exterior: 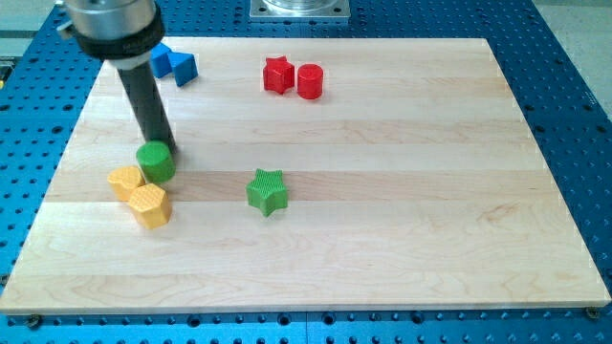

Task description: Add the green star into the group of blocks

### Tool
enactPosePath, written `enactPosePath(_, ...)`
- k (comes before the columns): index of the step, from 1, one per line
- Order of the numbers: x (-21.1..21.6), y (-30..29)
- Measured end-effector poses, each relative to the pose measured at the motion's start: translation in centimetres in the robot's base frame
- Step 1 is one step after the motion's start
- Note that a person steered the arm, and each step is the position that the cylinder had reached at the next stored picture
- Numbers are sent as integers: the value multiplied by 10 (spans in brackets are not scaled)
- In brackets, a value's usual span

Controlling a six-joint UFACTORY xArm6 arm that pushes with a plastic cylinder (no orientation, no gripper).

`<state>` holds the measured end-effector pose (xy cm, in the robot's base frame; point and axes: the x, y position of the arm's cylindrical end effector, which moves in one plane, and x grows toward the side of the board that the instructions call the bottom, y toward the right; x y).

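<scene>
Pale wooden worktop [402, 239], rectangular, resting on a blue perforated base [574, 86]. Dark rod descending from far left; my tip [159, 146] sits at the far edge of the green cylinder [156, 162], seemingly touching. No jaws fitted, so no open or closed state applies. Green star [267, 191], near centre, alone, well apart to the right of the green cylinder. Two yellow blocks [140, 194], near left, touching that cylinder. Red star [277, 75] and red cylinder [310, 81], far centre, side by side. Two blue blocks [173, 64], far left, partly hidden behind the rod.
</scene>
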<state>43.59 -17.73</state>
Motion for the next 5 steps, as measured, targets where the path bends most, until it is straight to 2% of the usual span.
enactPosePath(1,22,11)
enactPosePath(2,10,109)
enactPosePath(3,43,174)
enactPosePath(4,66,143)
enactPosePath(5,66,76)
